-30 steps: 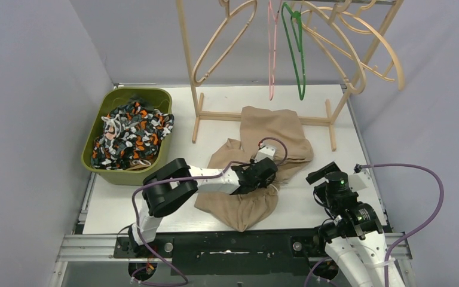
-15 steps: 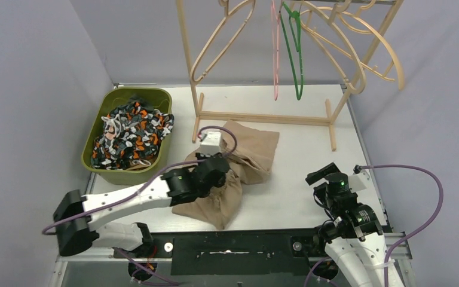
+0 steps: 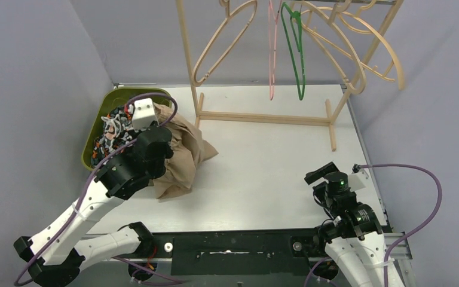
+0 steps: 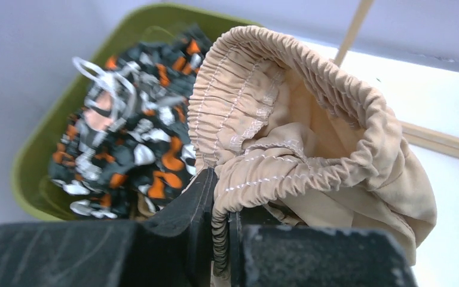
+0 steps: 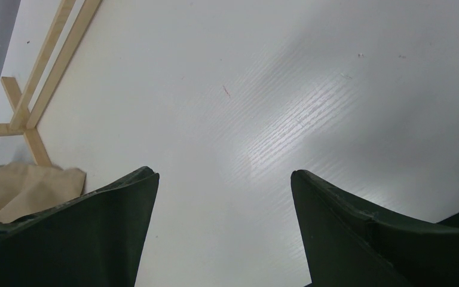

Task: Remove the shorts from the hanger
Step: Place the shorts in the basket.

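My left gripper (image 4: 226,224) is shut on the gathered waistband of the beige shorts (image 4: 311,137). In the top view the left gripper (image 3: 149,146) holds the beige shorts (image 3: 185,155) at the right rim of the green bin (image 3: 95,128), the cloth trailing onto the table. The camouflage shorts (image 3: 112,130) lie in the bin and also show in the left wrist view (image 4: 125,137). My right gripper (image 5: 224,179) is open and empty over bare table; in the top view the right gripper (image 3: 321,174) rests at the near right. Both shorts are in view.
A wooden rack (image 3: 263,117) stands at the back with several bare hangers: wooden ones (image 3: 224,42), a pink one (image 3: 272,54) and a green one (image 3: 296,51). Its base rail runs across the back of the table. Grey walls close in both sides.
My left arm has swung left and back, dragging the beige shorts from the table's middle to the green bin's right rim. The right arm has not moved.
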`<state>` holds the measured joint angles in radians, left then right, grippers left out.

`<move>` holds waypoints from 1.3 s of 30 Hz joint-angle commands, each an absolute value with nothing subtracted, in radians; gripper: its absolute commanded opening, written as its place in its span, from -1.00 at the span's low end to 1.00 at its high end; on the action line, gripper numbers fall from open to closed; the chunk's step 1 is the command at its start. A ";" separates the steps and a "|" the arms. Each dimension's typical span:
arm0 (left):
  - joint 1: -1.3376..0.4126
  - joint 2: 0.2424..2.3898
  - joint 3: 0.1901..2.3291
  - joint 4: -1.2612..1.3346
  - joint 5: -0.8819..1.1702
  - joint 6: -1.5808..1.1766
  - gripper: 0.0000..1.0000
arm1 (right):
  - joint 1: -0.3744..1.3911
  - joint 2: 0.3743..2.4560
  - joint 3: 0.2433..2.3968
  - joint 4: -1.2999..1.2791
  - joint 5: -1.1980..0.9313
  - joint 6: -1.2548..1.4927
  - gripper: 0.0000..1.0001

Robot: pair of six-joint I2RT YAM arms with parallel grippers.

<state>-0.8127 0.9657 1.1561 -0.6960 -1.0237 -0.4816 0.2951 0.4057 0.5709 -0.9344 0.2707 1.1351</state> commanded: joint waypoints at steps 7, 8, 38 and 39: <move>-0.782 1.012 1.455 -0.271 -1.376 0.216 -1.00 | 0.297 0.466 0.552 -0.841 0.251 1.120 0.68; -0.777 0.998 1.412 -0.073 -1.379 0.438 -1.00 | 0.298 0.472 0.552 -0.836 0.248 1.120 0.69; -0.031 1.361 1.126 -0.507 -0.219 -0.300 -1.00 | 0.296 0.512 0.510 -0.775 0.197 1.078 0.68; 0.001 1.386 1.090 -0.502 -0.165 -0.336 -1.00 | 0.296 0.520 0.513 -0.772 0.194 1.073 0.68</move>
